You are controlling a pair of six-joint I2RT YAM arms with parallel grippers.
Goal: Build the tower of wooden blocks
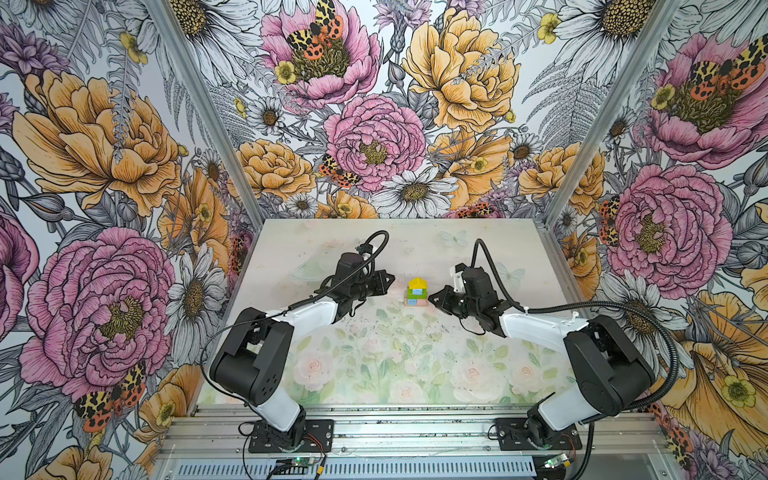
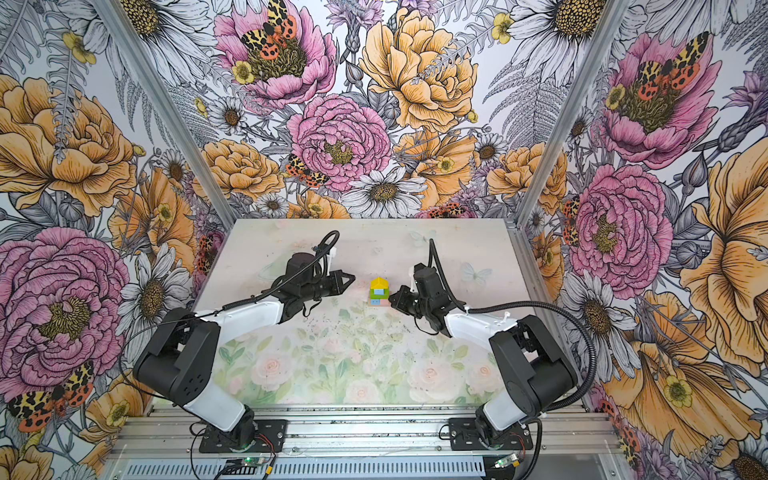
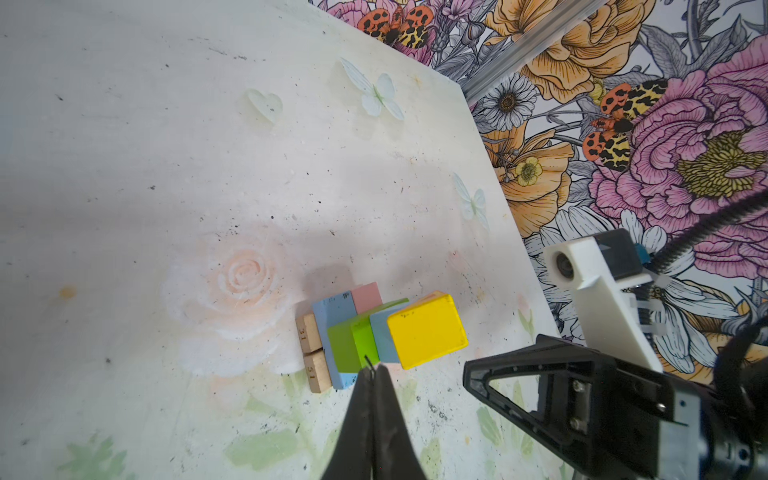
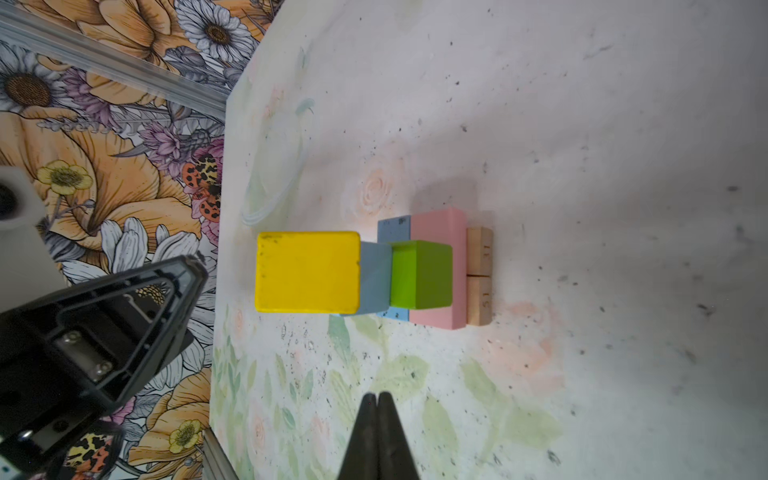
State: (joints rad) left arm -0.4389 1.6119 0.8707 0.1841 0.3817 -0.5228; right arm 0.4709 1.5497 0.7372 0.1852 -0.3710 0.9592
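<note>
On the left, the left gripper (image 1: 390, 280) hangs clenched on nothing, tip aimed at the tower (image 1: 417, 292) but apart from it. My read is that it stands off so nothing gets nudged.

Mid-table (image 1: 374, 249) the tower stands complete. Two tan planks (image 4: 479, 274) form the base, with the light blue brick (image 3: 328, 316) and pink brick (image 4: 436, 224) side by side on them. Above come the green brick (image 4: 422, 274), the blue cube (image 4: 376, 276) and the yellow roof (image 4: 307, 272). Broad pieces sit low, presumably for steadiness.

On the right, the right gripper (image 1: 432, 297) sits just beside the base, pinched together and empty.

Both top views show the gaps on either side. The left wrist view makes its tip seem to overlap the green brick. Only the wrist views reveal numbers stamped on the plank ends.
</note>
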